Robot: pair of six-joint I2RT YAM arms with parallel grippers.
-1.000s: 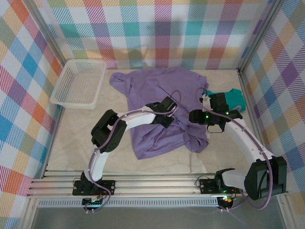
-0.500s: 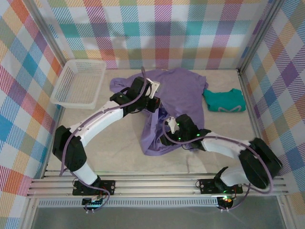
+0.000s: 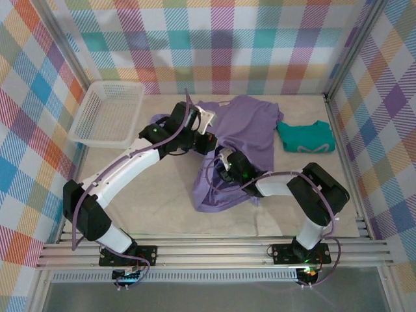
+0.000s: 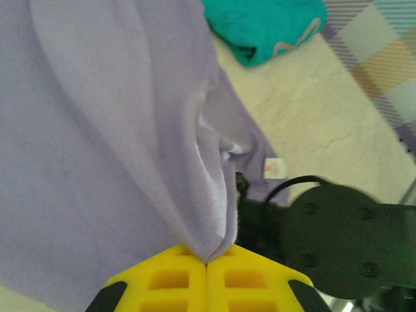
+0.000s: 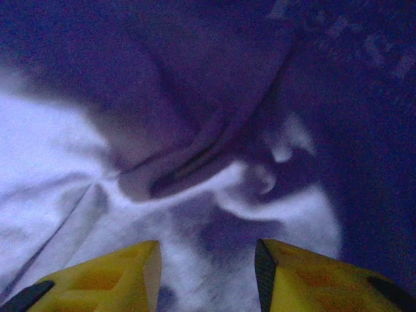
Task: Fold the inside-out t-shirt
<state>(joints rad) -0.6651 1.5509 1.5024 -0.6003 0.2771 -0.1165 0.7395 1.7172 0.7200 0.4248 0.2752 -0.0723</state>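
Checked walls [image 3: 221,45] in pastel colours stand round three sides of a pale, marbled worktop [image 3: 149,195]. A white mesh basket [image 3: 107,110] sits in its far left corner. The inside-out t-shirt [image 3: 250,130] lies at the middle of the worktop. Its far part is spread fairly flat toward the back wall, and its near part is bunched into a rumpled heap. A small teal garment [image 3: 305,136] lies folded just beside the shirt's right edge. My left arm reaches in from the left across the bare worktop. My left end effector [image 4: 207,263] is closed tight on the shirt, its yellow fingers [image 4: 169,279] meeting on a pinched ridge of lavender cloth. That ridge runs away from the tips as a long raised fold. From the left wrist I see a small white tag [image 4: 273,168] at the cloth's edge beside that fold, and the dark body of my right arm [image 4: 338,227] is close by. My right end effector [image 5: 208,260] is low over the bunched near part of the shirt. Its fingers [image 5: 117,273] stand apart with a clear gap between them, and they hold nothing. Creased purple fabric lies right in front of them, but I cannot tell whether the tips touch it.
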